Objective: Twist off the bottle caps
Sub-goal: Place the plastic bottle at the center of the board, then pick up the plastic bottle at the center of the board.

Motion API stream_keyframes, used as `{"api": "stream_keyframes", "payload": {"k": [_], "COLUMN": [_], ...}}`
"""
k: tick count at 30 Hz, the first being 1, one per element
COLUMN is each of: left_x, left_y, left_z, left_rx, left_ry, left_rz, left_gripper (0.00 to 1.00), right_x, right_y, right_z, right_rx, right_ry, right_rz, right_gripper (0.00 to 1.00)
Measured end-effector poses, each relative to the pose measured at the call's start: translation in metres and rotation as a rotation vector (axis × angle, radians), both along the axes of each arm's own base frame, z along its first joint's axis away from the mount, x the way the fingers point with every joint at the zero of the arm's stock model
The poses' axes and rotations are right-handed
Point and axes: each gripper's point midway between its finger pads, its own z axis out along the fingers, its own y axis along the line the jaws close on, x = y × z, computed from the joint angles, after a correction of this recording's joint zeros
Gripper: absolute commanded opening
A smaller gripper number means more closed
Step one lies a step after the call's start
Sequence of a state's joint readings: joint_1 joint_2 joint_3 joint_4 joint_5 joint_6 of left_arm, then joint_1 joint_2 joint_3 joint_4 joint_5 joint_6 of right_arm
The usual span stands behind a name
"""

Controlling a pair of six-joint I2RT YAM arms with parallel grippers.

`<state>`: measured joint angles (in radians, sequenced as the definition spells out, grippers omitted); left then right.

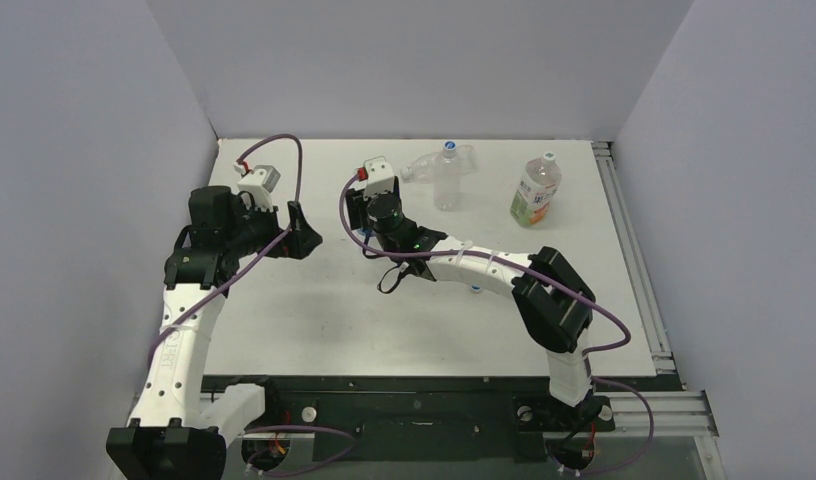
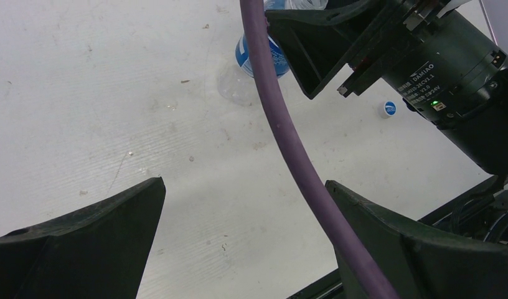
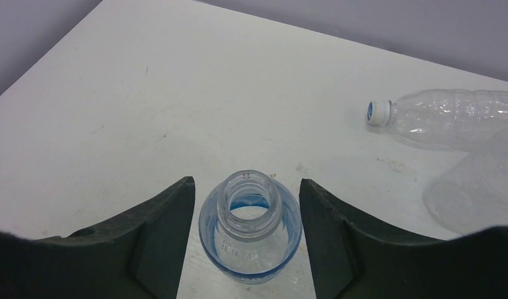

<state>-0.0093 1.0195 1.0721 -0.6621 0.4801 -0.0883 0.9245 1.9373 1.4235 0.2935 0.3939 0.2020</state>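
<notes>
A blue-labelled bottle (image 3: 250, 230) stands upright with its neck bare and no cap on it. My right gripper (image 3: 246, 187) hangs over it, open, one finger on each side with a gap to the bottle. The left wrist view shows the same bottle (image 2: 246, 59) behind the purple cable, and a loose blue cap (image 2: 390, 108) lying on the table past it. My left gripper (image 2: 245, 212) is open over bare table, holding nothing. A plain bottle (image 3: 451, 118) lies on its side with its blue cap (image 3: 379, 113) on. In the top view the right gripper (image 1: 364, 212) hides the blue-labelled bottle.
A second plain bottle (image 1: 447, 185) stands at the back with a blue cap (image 1: 448, 146). The orange-and-green labelled bottle (image 1: 535, 192) with a white cap (image 1: 549, 157) stands to its right. A purple cable (image 2: 282, 124) crosses the left wrist view. Grey walls enclose the table (image 1: 314, 320).
</notes>
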Motion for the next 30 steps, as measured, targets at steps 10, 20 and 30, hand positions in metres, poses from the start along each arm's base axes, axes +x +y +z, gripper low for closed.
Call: {"api": "stream_keyframes", "payload": {"k": [10, 20, 30], "left_x": [0.001, 0.002, 0.006], "left_y": [0.000, -0.001, -0.001], "left_z": [0.002, 0.004, 0.003], "left_rx": [0.009, 0.010, 0.009], "left_ry": [-0.020, -0.031, -0.020], "left_rz": [-0.011, -0.020, -0.020], "left_gripper": [0.97, 0.97, 0.97], "right_x": [-0.004, -0.009, 0.015], "right_y": [0.003, -0.004, -0.075], "right_z": [-0.004, 0.018, 0.122], "right_rx": [-0.012, -0.014, 0.077], "right_ry": [0.019, 0.029, -0.016], "right_rz": [0.033, 0.073, -0.035], "right_gripper": [0.68, 0.81, 0.83]}}
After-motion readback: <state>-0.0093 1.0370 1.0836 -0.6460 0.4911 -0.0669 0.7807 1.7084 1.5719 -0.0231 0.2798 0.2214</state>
